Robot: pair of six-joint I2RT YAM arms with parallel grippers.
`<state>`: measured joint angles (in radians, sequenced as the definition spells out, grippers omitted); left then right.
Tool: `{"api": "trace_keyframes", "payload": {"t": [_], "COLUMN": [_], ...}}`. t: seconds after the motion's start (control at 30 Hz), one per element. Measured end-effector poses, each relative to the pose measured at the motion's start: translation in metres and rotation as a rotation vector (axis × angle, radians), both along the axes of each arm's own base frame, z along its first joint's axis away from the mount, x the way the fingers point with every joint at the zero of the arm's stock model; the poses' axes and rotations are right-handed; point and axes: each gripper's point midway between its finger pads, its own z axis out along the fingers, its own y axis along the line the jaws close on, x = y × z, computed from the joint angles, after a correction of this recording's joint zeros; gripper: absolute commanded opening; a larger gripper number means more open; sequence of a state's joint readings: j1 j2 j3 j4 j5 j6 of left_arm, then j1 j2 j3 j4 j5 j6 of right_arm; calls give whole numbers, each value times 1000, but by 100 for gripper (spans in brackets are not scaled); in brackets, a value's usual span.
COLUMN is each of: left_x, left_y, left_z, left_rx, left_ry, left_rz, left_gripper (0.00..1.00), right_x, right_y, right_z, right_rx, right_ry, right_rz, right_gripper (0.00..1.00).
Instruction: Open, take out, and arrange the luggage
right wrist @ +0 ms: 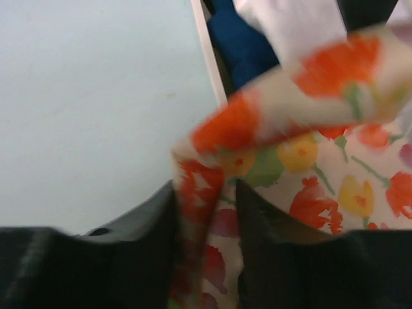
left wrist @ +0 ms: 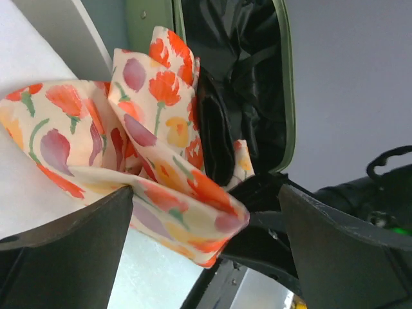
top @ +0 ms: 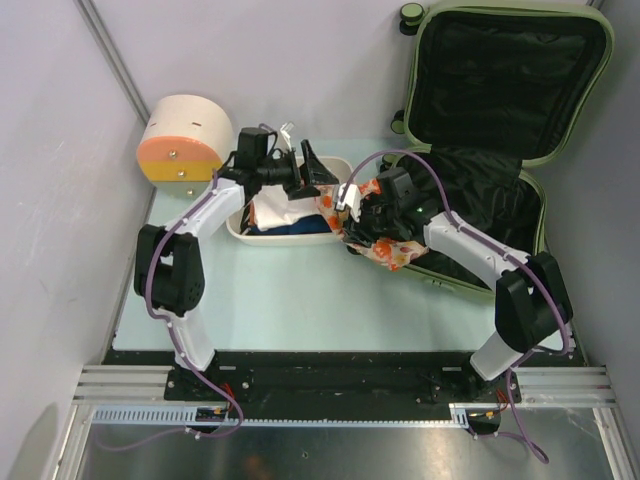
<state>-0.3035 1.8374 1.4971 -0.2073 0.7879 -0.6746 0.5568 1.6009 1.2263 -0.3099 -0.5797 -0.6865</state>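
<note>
Pinching floral cloth (right wrist: 309, 161), right gripper (right wrist: 207, 241) blurred, luggage (top: 505, 75) base partly covered

Overhead camera high at near edge looks down on pale green table (top: 300, 290), both wrist cameras close on shared cream orange-tulip cloth (left wrist: 161, 129)

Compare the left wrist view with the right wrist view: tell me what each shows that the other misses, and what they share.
Only the left wrist: the open luggage, green rim and black lining, beyond the spread left claw, with the right arm at the edge. Only the right wrist: the rim of the white tub with blue cloth inside it, and the right claw pinching fabric. Both: the floral cloth and the bare table.
</note>
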Motion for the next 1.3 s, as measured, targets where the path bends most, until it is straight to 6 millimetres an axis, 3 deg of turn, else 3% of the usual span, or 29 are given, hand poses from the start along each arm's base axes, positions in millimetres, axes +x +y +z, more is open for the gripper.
{"api": "trace_keyframes", "payload": {"t": [0.13, 0.33, 0.6, 0.77, 0.93, 1.13, 1.2, 1.23, 1.3], "left_x": [-1, 0, -9, -18, -22, -27, -27, -27, -27], "left_y": [-2, 0, 10, 12, 7, 1, 2, 2, 3], "left_z": [-1, -24, -56, -59, -57, -59, -59, -59, -58], "left_rx": [-23, -18, 13, 27, 32, 39, 42, 45, 49], "left_ry": [22, 84, 155, 164, 156, 160, 160, 159, 156], "left_rz": [2, 21, 44, 46, 36, 27, 32, 37, 45], "left_gripper": [100, 99, 100, 100, 100, 100, 100, 100, 100], "right_x": [3, 15, 36, 35, 22, 2, 3, 5, 11], "right_y": [-13, -30, -74, -92, -77, -28, -17, -13, -12], "right_z": [-12, -10, 10, 12, 12, 3, -7, -14, -24], "right_rx": [-30, -4, 69, 93, 105, 67, 35, 14, -28], "right_ry": [43, 91, 135, 193, 228, 194, 173, 160, 133], "right_rz": [-45, -128, -281, -323, -268, -159, -158, -164, -189], "right_gripper": [50, 72, 75, 77, 82, 83, 77, 60, 37]}}
